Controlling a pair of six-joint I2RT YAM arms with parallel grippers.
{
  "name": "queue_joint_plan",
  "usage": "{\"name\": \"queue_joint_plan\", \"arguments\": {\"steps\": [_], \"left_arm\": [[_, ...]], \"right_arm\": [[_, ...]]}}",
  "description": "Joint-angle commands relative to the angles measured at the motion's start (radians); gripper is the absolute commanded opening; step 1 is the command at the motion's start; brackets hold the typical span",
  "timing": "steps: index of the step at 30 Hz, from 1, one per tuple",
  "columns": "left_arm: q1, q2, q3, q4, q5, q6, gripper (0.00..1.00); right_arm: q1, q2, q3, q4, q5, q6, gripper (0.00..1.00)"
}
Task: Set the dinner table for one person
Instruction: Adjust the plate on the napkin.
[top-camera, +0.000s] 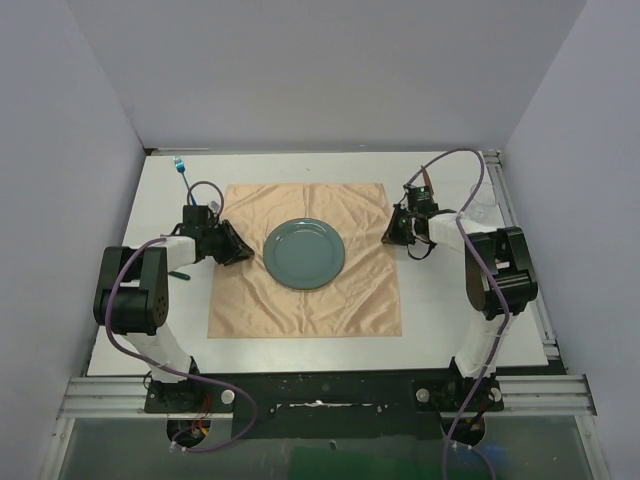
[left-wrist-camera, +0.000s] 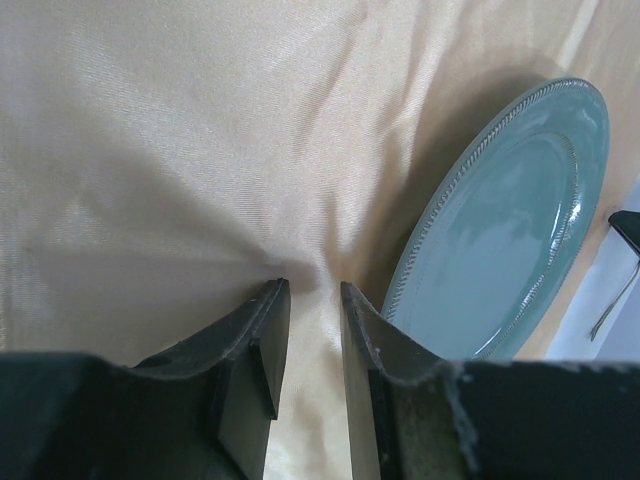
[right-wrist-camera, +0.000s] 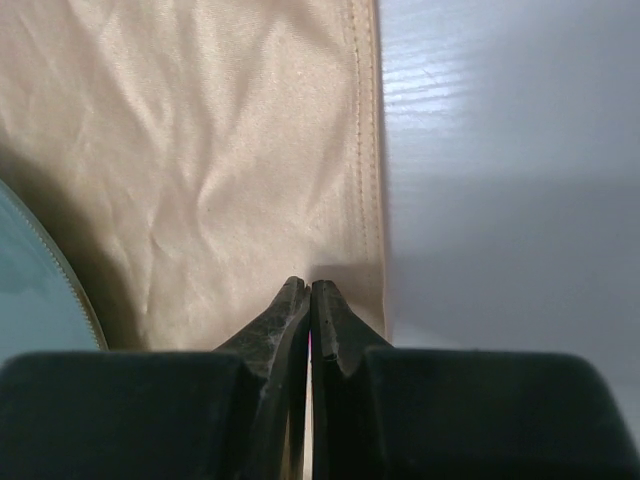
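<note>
1. Setting. The dinner table (top-camera: 430, 300) fills the top view as a white slab railed in aluminium. A peach cloth (top-camera: 300, 310) lies square at its centre, and a teal plate (top-camera: 304, 253) rests at about the middle of the cloth.
2. Left gripper (left-wrist-camera: 305, 290). It sits low at the cloth's left edge, just left of the plate. The jaws are a little apart with the tips down on the fabric, where creases run together at the gap. Nothing is seen clamped between them.
3. Right gripper (right-wrist-camera: 310, 285). It sits at the cloth's right hem with the tips pressed together and a small pucker of fabric just beyond them. Whether a fold is nipped cannot be told.
4. Step in hand (judged). The cloth is being squared and smoothed from its two opposite edges, ahead of laying further items.
5. Doing it well. Draw left and right outwards together and evenly, so the tension balances and the plate does not ride sideways. Keep the tips low and the pull level, since lifting would raise a ridge under the plate.
6. Caution. The left tips stand near the plate's rim, and a stroke towards the centre could nudge it. The fabric looks thin and slippery, so short strokes should serve better than one long drag.
7. Check. The hems should lie parallel to the table's rails, with the creases by the left tips flattened.
</note>
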Motion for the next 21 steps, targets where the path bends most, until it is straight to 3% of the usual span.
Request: {"name": "queue_joint_plan", "arguments": {"steps": [1, 11, 15, 18, 21], "left_arm": [[-0.005, -0.043, 0.051, 0.005, 0.025, 0.014, 0.26], [0.019, -0.086, 0.174, 0.049, -0.066, -0.070, 0.26], [0.041, -0.040, 0.182, 0.292, -0.061, -0.137, 0.27], [0.077, 0.082, 0.230, 0.434, 0.083, -0.235, 0.28], [0.118, 0.211, 0.206, 0.754, 0.239, -0.453, 0.27]], "right_arm": [[0.004, -0.101, 0.011, -0.066, 0.064, -0.023, 0.00], [0.012, -0.114, 0.088, -0.035, 0.038, -0.037, 0.01], [0.011, -0.035, 0.149, 0.002, 0.021, -0.050, 0.02], [0.010, 0.026, 0.195, 0.019, 0.008, -0.056, 0.06], [0.000, 0.069, 0.224, 0.041, -0.004, -0.060, 0.27]]}}
